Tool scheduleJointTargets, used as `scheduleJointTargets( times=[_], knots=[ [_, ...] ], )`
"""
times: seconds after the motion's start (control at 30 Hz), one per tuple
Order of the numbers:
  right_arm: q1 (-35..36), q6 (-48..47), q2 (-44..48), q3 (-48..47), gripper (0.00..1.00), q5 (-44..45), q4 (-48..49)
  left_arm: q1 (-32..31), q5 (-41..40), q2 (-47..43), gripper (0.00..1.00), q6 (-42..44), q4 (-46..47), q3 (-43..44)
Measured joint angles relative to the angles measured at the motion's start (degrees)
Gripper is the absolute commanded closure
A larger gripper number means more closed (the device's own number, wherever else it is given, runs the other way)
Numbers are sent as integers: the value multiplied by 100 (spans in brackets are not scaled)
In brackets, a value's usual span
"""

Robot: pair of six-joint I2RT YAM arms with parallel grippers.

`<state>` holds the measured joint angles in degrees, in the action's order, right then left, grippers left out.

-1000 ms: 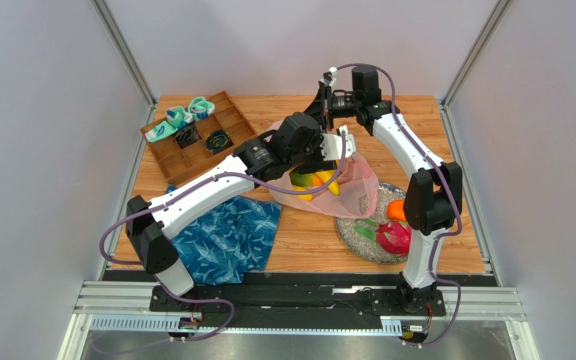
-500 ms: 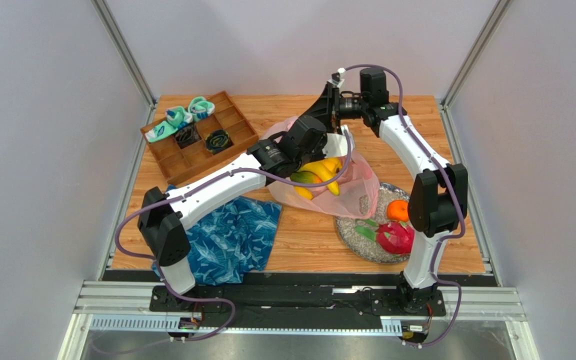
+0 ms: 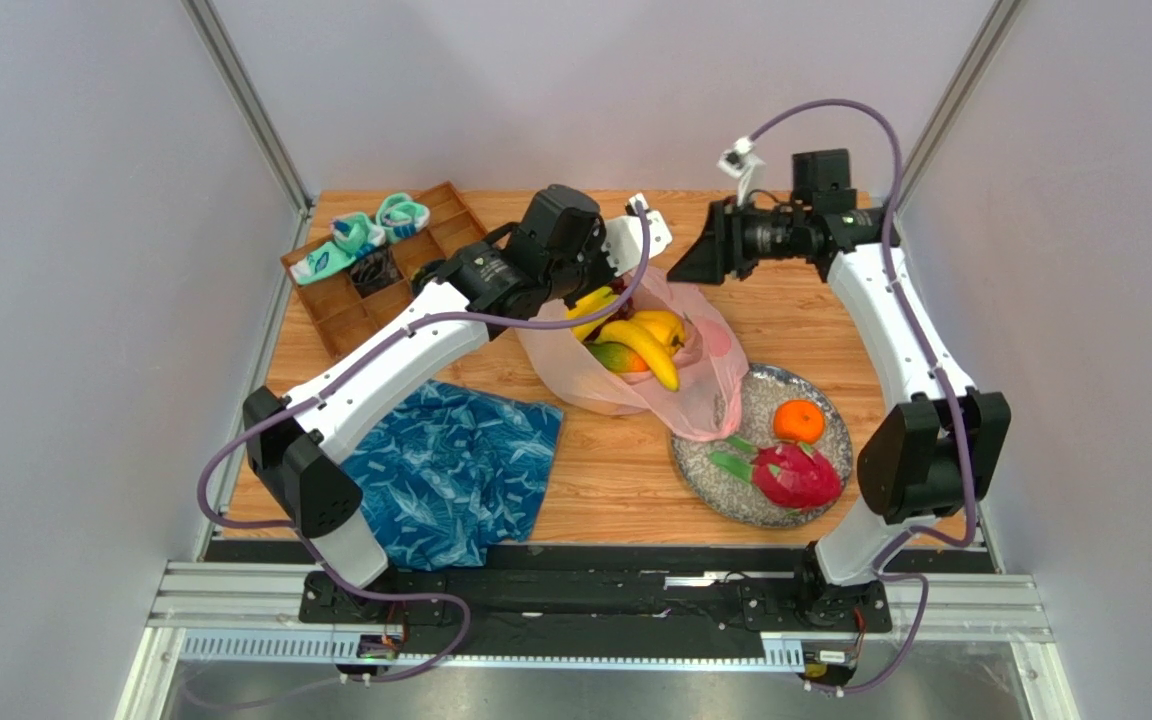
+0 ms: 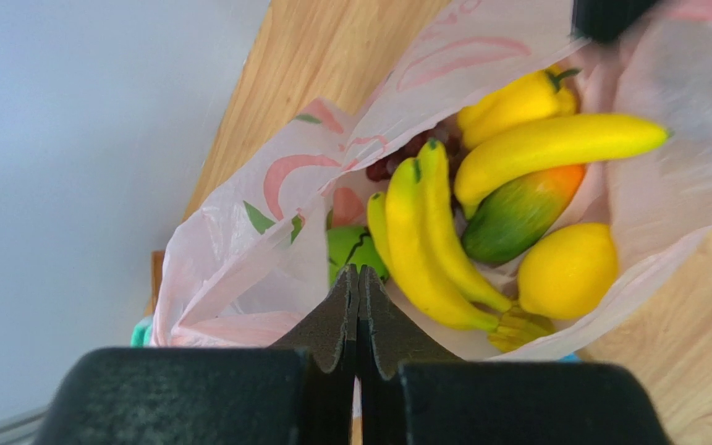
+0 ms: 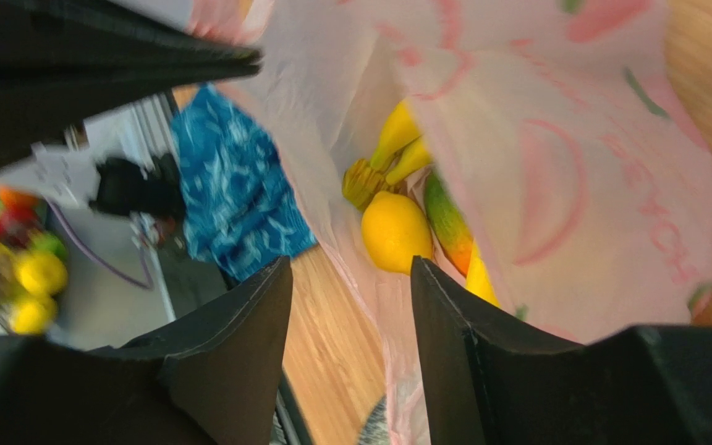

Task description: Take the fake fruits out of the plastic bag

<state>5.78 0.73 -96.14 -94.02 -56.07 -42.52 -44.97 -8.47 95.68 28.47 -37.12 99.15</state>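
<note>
1. Pink, see-through film marked the plastic bag (image 3: 713, 378), which lay mid-worktop (image 3: 612, 480) between the two arms, with its mouth held up and open.
2. At the bag's far-left rim, the left pincer (image 4: 358, 278) was pressed together, its tips pinching a fold of the thin film.
3. Seven fake fruits sat inside the bag: a bunch of bananas (image 4: 425, 243), a single banana, a green-and-orange mango (image 4: 518, 211), a lemon (image 4: 567, 271), a yellow pepper (image 4: 513, 95), a green fruit (image 4: 349, 250) and dark grapes (image 4: 406, 153) half hidden beneath the rest.
4. Just beyond the bag's far-right edge, the right pincer (image 3: 692, 258) hung above the worktop, spread and gripping nothing, and pointed toward the bag.
5. Outside the bag, an orange (image 3: 797, 422) and a magenta dragon fruit (image 3: 793, 474) rested on a speckled grey plate (image 3: 702, 465), whose rim the bag's near corner overlapped.
6. Left of the bag lay a blue leaf-patterned cloth (image 3: 455, 473), and a wooden compartment tray (image 3: 342, 308) stood in the far-left corner.
</note>
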Motion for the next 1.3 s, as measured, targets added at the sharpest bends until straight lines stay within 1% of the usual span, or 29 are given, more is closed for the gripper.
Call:
scheduleJointTargets(
  times=[0.1,0.17,0.23,0.3,0.43,0.63,0.67,0.7,0.77,0.8,0.9,0.97,1.13,1.3],
  knots=[
    [656,-1797,138,-79,49,201,-702,-7,291,0,100,-195,-42,229],
    [992,-2616,37,-133,50,404,-975,2,444,0,100,-321,-44,271],
    [1147,-3235,-142,-219,50,605,-1169,24,551,0,100,-439,-81,271],
    [1161,-3788,-439,-400,50,813,-1276,63,619,0,100,-562,-144,269],
    [1110,-4516,-1110,-765,49,1078,-1305,203,780,0,100,-887,-160,256],
    [1167,-4990,-1805,-1169,50,1152,-1314,597,1080,-31,100,-1429,-170,101],
    [1209,-5025,-1869,-1226,49,1152,-1314,664,1156,-31,100,-1517,-179,94],
    [1261,-5049,-1906,-1266,45,1150,-1311,721,1237,-31,100,-1602,-181,92],
    [1373,-5062,-1928,-1285,39,1147,-1290,820,1346,-31,100,-1742,-177,92],
    [1434,-5058,-1928,-1285,35,1150,-1263,857,1403,-31,100,-1812,-177,92],
    [1574,-4983,-1947,-1287,30,1161,-1064,887,1554,-28,100,-1965,-179,92],
    [1652,-4944,-2046,-1355,29,1169,-940,903,1631,-28,100,-2044,-177,94],
    [1692,-4806,-2653,-1941,28,1292,-776,935,1821,-9,100,-2179,-177,96],
    [1698,-4717,-3432,-2732,31,1364,-804,973,1888,7,100,-2221,-177,96]
  ],
)
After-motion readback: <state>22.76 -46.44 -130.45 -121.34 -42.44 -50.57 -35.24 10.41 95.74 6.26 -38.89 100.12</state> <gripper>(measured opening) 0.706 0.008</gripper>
